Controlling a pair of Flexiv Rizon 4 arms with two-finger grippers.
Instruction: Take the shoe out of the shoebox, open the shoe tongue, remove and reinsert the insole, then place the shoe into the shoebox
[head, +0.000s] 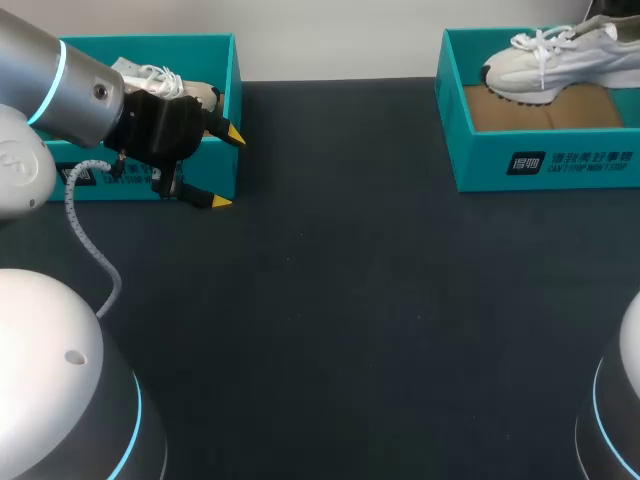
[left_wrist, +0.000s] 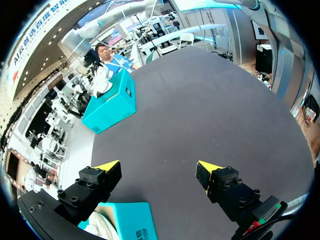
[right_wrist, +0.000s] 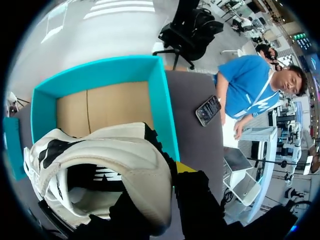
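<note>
Our left arm (head: 70, 85) hangs over the left side of the dark desk (head: 350, 300). Its jaws are spread wide and hold nothing, just beside the near corner of the left box (head: 225, 110). That teal box holds a second shoe (head: 160, 78), white and laced. From the left wrist, the corner of this box (left_wrist: 132, 220) shows under the jaws, with bare desk (left_wrist: 200, 115) ahead.

The shoe (head: 560, 62), white with a dark sole, lies in the right box (head: 545, 165) at the far right of the desk, its toe pointing toward the desk's middle. From the right wrist, its heel opening (right_wrist: 125, 165) sits hard against our right jaws, over the cardboard floor (right_wrist: 105, 107) of the teal box (right_wrist: 100, 75). We cannot tell whether those jaws grip it. A phone (right_wrist: 207, 110) lies on the desk beside the box.
</note>
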